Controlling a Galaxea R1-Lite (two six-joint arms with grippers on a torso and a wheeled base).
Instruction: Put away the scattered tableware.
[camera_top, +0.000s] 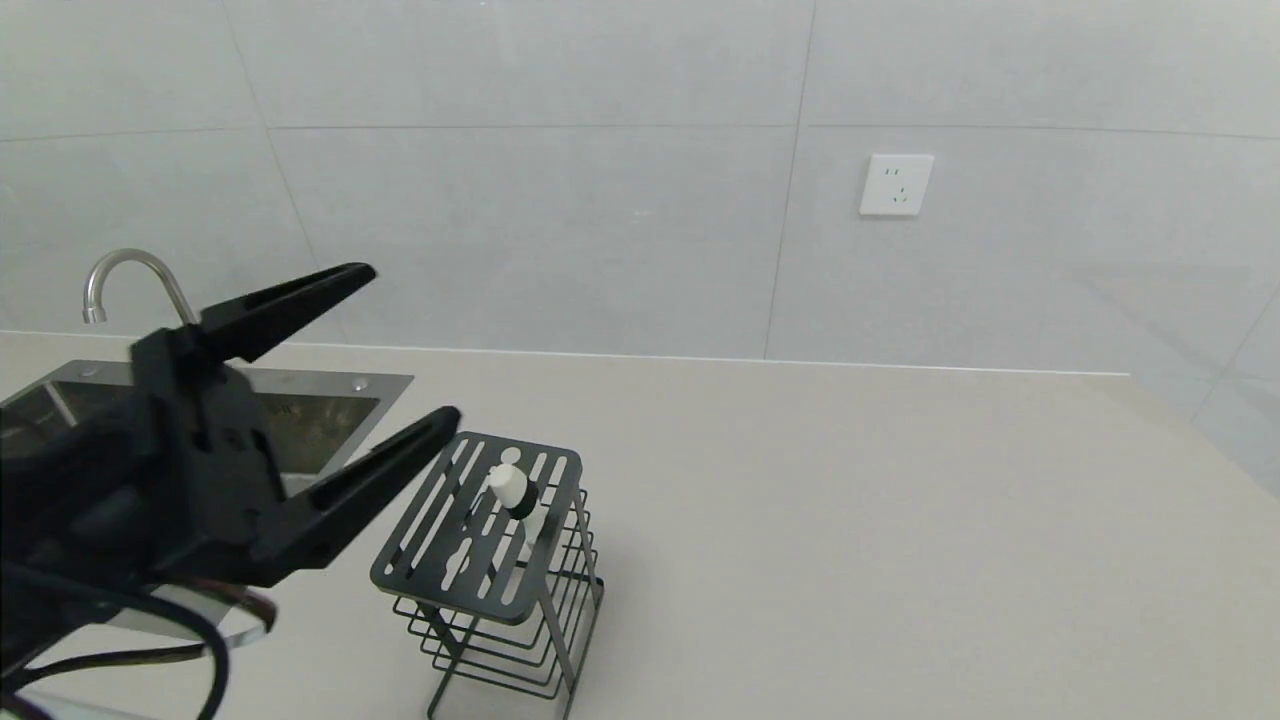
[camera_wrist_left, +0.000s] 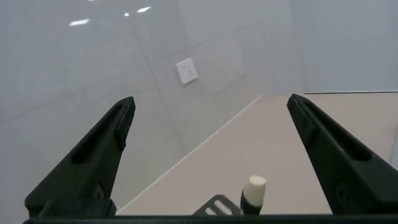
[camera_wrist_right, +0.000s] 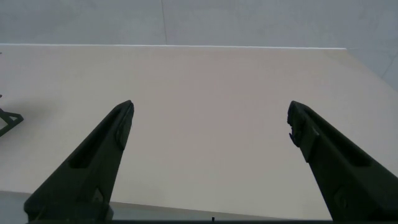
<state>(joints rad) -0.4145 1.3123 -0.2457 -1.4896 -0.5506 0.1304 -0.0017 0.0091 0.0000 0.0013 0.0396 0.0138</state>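
Note:
A black wire cutlery rack (camera_top: 490, 580) stands on the beige counter, left of centre. One utensil sits upright in its slotted top, its white-tipped black handle (camera_top: 511, 489) (camera_wrist_left: 253, 194) sticking out. My left gripper (camera_top: 405, 345) (camera_wrist_left: 210, 109) hangs open and empty in the air, just left of the rack and above its top. My right gripper (camera_wrist_right: 210, 115) is open too, holding nothing, over bare counter. A corner of the rack (camera_wrist_right: 7, 118) shows at the side of the right wrist view.
A steel sink (camera_top: 300, 410) with a curved tap (camera_top: 130, 275) lies at the far left, behind my left arm. The tiled wall carries a white socket (camera_top: 896, 184) (camera_wrist_left: 187, 71). The counter (camera_top: 850, 540) stretches bare to the right.

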